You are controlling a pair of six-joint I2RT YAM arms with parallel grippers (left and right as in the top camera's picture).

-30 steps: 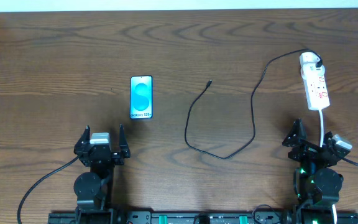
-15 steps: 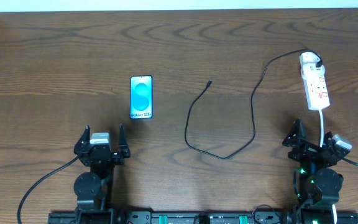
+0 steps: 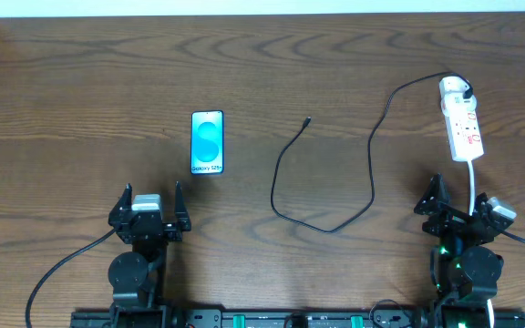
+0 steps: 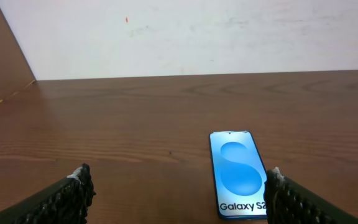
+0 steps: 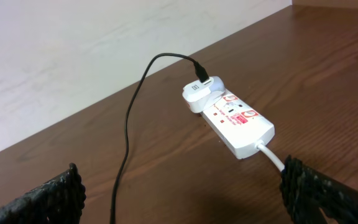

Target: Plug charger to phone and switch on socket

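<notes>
Left gripper (image 4: 178, 183) released and empty, phone (image 4: 237, 173) just ahead by its right finger, right gripper (image 5: 182, 186) released too, socket (image 5: 232, 121) ahead, charger (image 5: 128, 124) plugged in, all on the bench (image 4: 123, 112)

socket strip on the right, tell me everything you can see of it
The socket is a narrow white plastic-looking power strip with red markings on top, lying flat on the wooden table at the far right. A white adapter is plugged into its far end, the black charger cable running from it; a white cord leaves its near end.
</notes>
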